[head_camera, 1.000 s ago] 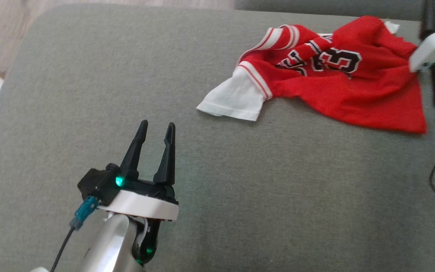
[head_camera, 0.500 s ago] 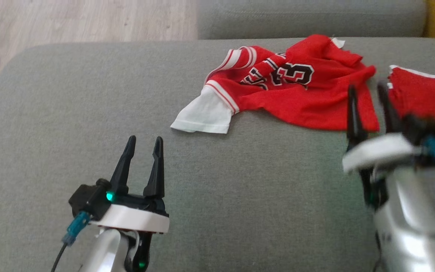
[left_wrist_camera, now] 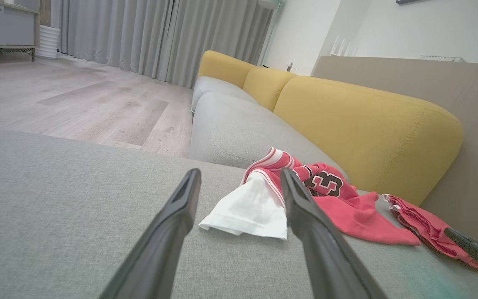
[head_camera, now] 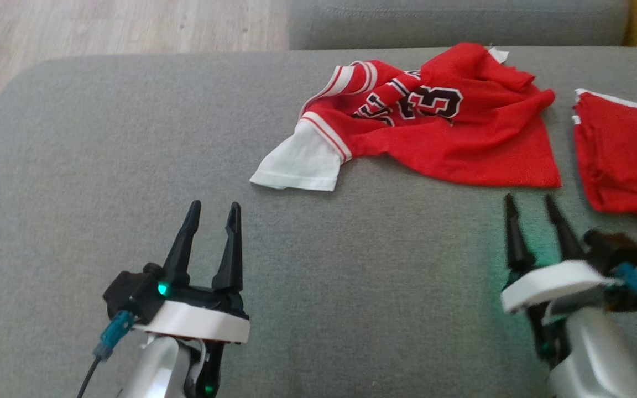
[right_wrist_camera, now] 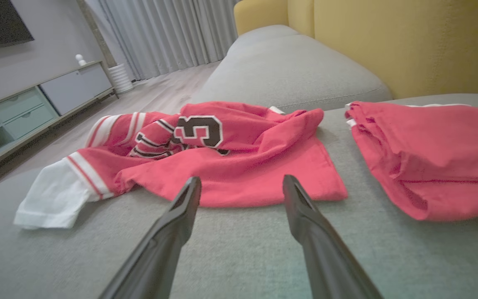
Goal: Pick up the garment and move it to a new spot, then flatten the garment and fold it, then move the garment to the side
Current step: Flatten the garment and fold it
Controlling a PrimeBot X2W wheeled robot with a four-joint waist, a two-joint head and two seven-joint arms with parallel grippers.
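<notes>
Fingers were wide apart on both arms, and they held nothing. The left fingers (head_camera: 182, 243) sat low at 7 o'clock in the head view. The right fingers (head_camera: 513, 237) sat low at 4 o'clock. Both pointed up toward 12.

The shirt (head_camera: 462, 143) lay crumpled on the gray sofa (head_camera: 103, 138), up past both arms, and neither touched it. It lay long-ways across, from about 9 o'clock to 3 o'clock. Its white sleeve (head_camera: 302, 166) was at the 9 end and its red hem (head_camera: 517, 174) ran along the near side to the 3 end.

From the left fingers, the sleeve was at 1 o'clock and well apart. From the right fingers, the hem was at 12 o'clock and near. So the right arm was the nearer one. My guess was that the right fingers should go for the hem side and the left fingers for the sleeve side.

A second red cloth (head_camera: 622, 160) lay at 3 o'clock from the shirt, with a strip of sofa between them. From the right fingers it was at 2 o'clock and also near, so a grab could land on the wrong one.
</notes>
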